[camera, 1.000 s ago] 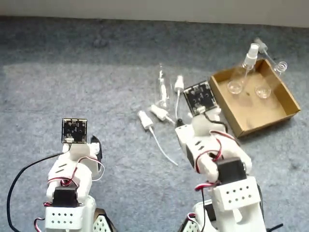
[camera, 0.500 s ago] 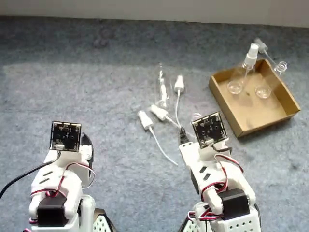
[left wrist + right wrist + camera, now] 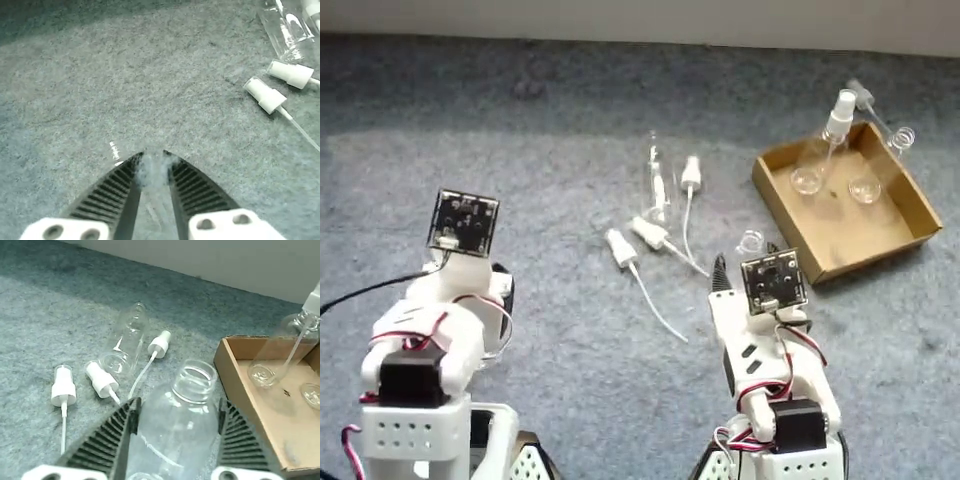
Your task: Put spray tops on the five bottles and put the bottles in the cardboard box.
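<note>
My right gripper (image 3: 178, 407) is shut on a clear, uncapped bottle (image 3: 185, 415), held a little above the carpet beside the cardboard box (image 3: 820, 262). In the high view that bottle's mouth (image 3: 750, 241) shows just ahead of the right gripper (image 3: 740, 265). A second bare bottle (image 3: 658, 180) lies on the carpet with three white spray tops (image 3: 690, 175) (image 3: 648, 232) (image 3: 620, 247) around it. One bottle (image 3: 825, 140) with a spray top leans in the box. My left gripper (image 3: 152, 156) hangs over bare carpet, jaws almost together and holding nothing.
The box (image 3: 235, 360) also holds another clear bottle (image 3: 865, 190), and one more bottle (image 3: 892, 130) leans at its far outer edge. Grey carpet (image 3: 520, 150) covers the table, with free room on the left. A pale wall edge (image 3: 640, 20) runs along the back.
My right arm has pulled back from the box's near corner toward its base, bottle still gripped. The left arm has lifted and swung its wrist forward.
</note>
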### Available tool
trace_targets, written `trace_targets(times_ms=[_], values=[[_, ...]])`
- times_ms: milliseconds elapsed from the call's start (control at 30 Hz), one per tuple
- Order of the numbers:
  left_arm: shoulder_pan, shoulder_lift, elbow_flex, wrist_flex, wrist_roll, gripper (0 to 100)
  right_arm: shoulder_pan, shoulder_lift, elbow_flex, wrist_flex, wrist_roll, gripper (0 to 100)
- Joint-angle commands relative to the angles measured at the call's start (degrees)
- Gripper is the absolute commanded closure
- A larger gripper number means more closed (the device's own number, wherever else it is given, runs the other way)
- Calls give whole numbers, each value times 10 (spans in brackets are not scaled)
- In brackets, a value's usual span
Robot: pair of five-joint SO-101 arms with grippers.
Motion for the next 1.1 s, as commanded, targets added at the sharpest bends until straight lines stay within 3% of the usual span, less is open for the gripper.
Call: trace_targets(times_ms=[0,367,667,833,1067], values=[[51,104,-96,4,-4,995,10,-25,9,-19,4,835],[55,385,-282,9,-4,995,10,-26,36,-19,4,835],[58,590,-492,148,-4,995,10,-26,36,-19,4,835],[88,685,-552,165,-1,995,10,-26,36,-19,4,835],[151,829,-630,163,113,995,10,-26,36,-19,4,835]])
